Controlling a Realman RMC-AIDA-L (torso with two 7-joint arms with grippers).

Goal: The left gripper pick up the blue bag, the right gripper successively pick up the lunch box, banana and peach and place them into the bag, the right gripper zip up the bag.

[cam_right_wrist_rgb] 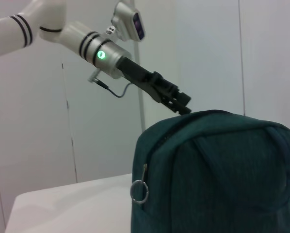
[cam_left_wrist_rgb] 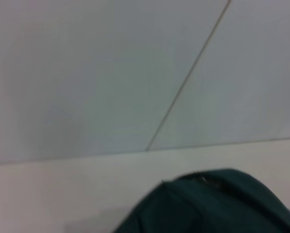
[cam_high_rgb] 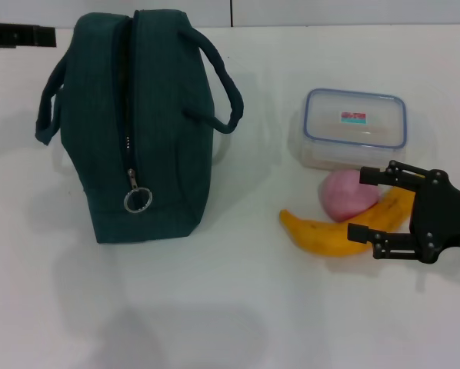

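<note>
Head view, from left to right: the left hand (cam_high_rgb: pixel 49 36) reaches in at the far left edge, just beside the far end of the blue bag (cam_high_rgb: pixel 138 123); only a dark stub of it shows here, and I cannot tell how its fingers stand. The right wrist view shows that same left hand (cam_right_wrist_rgb: pixel 183 106) at the end of its white arm, its tip just above the top edge of the blue bag (cam_right_wrist_rgb: pixel 213 170), too small to say whether it touches the fabric.

The bag stands upright on the white surface (cam_high_rgb: pixel 215 307), zipper (cam_high_rgb: pixel 127 92) running along its top and open, the ring pull (cam_high_rgb: pixel 138 201) hanging at the near end. A dark teal handle (cam_high_rgb: pixel 218 84) loops out on each side. In the left wrist view only a rounded teal corner of the bag (cam_left_wrist_rgb: pixel 217 204) shows, against a pale wall.

Right of the bag, well apart from it, sits the lunch box (cam_high_rgb: pixel 355 127), lid on. Just in front of the box lies the peach (cam_high_rgb: pixel 344 194), touching the banana (cam_high_rgb: pixel 330 234), which curves along the near side of it.

Farthest right, the right hand (cam_high_rgb: pixel 361 204) comes in from the edge with its jaws spread wide, one finger near the peach's far side and the other over the banana, holding nothing.
</note>
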